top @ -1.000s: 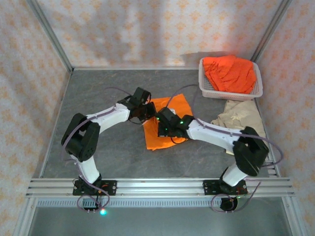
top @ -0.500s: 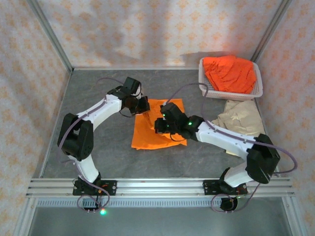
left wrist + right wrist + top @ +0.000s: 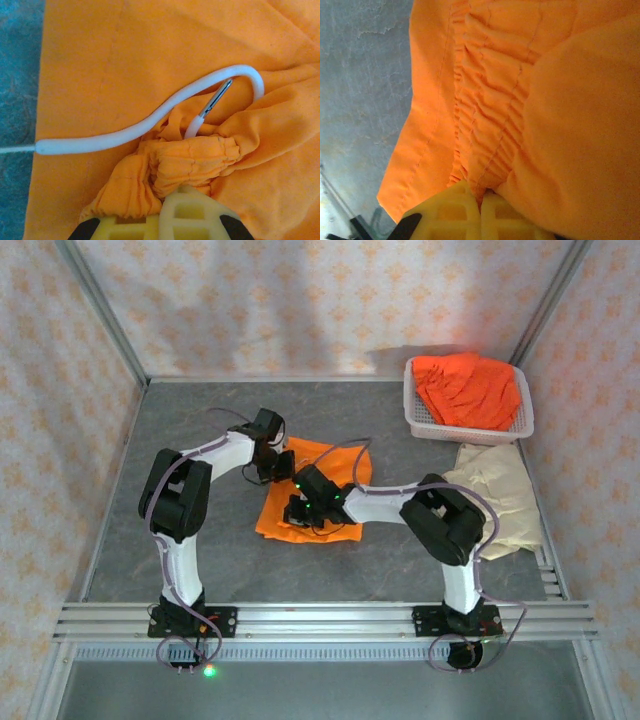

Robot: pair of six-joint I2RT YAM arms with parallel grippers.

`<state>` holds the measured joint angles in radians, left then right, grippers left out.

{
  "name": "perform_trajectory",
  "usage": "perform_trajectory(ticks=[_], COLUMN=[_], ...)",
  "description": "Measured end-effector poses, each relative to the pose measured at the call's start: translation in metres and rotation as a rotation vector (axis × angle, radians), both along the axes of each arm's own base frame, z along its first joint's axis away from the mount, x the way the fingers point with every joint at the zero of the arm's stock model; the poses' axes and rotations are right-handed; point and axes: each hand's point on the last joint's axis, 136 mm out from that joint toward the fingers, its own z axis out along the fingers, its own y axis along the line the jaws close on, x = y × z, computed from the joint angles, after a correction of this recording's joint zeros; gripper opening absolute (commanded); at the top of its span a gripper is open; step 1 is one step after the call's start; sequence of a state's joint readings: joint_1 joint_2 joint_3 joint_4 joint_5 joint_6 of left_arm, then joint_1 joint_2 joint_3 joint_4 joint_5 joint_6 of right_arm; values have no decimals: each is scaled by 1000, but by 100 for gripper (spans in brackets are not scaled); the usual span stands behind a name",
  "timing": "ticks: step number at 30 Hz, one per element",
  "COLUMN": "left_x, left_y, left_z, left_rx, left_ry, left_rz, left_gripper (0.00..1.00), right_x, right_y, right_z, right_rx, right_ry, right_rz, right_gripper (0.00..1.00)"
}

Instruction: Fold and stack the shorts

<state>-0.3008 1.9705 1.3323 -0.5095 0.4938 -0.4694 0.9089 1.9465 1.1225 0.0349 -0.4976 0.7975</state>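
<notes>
One pair of bright orange shorts (image 3: 318,502) lies partly folded on the grey table, left of centre. My left gripper (image 3: 281,464) is at its far left edge and my right gripper (image 3: 300,510) at its near left edge. In the left wrist view the left gripper (image 3: 167,192) is shut on the bunched elastic waist of the orange shorts (image 3: 195,162), with the white drawstring (image 3: 150,125) looping above it. The right gripper (image 3: 481,199) pinches the gathered waistband of the same shorts (image 3: 490,125) between its yellow fingers (image 3: 450,215). More orange shorts (image 3: 465,388) fill the basket. Beige shorts (image 3: 502,495) lie crumpled at the right.
The white perforated basket (image 3: 465,432) stands at the back right corner. Bare grey table (image 3: 200,550) shows to the left of and in front of the orange shorts. Patterned walls close in the table on three sides. The right arm's cable arcs over the cloth.
Both grippers have moved left, dragging the orange shorts with them. The cloth now lies further left. The right arm's elbow has swung in toward the centre.
</notes>
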Motion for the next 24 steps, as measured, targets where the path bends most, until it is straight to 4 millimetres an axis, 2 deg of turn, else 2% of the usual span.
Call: perform_trajectory(ticks=[4, 6, 8, 9, 11, 13, 17, 19, 21, 22, 24], left_x=[2, 3, 2, 2, 6, 11, 14, 10, 3, -3, -15], left_y=[0, 0, 1, 2, 4, 5, 6, 7, 7, 7, 6], left_z=[-1, 0, 5, 9, 27, 53, 116, 139, 149, 149, 142], left_rx=[-1, -2, 1, 3, 3, -9, -52, -77, -107, -124, -158], left_ry=[-14, -22, -38, -51, -102, -171, -324, -379, -404, -402, -379], left_rz=[-1, 0, 0, 1, 9, 13, 33, 40, 50, 55, 69], left_gripper=[18, 25, 37, 46, 63, 77, 85, 88, 93, 98, 100], right_x=[1, 0, -1, -2, -7, -14, -25, -28, -29, -30, -31], right_y=[9, 11, 12, 12, 9, 4, -9, -21, -38, -49, -68], right_z=[4, 6, 10, 12, 22, 35, 82, 103, 119, 123, 124], right_rx=[44, 54, 57, 58, 48, 39, 48, 48, 32, 16, -17], right_ry=[17, 25, 21, 20, 7, -6, -100, -154, -214, -238, -267], right_rz=[-6, 2, 17, 23, 46, 64, 99, 96, 79, 68, 47], right_gripper=[22, 30, 39, 43, 49, 54, 67, 72, 76, 81, 82])
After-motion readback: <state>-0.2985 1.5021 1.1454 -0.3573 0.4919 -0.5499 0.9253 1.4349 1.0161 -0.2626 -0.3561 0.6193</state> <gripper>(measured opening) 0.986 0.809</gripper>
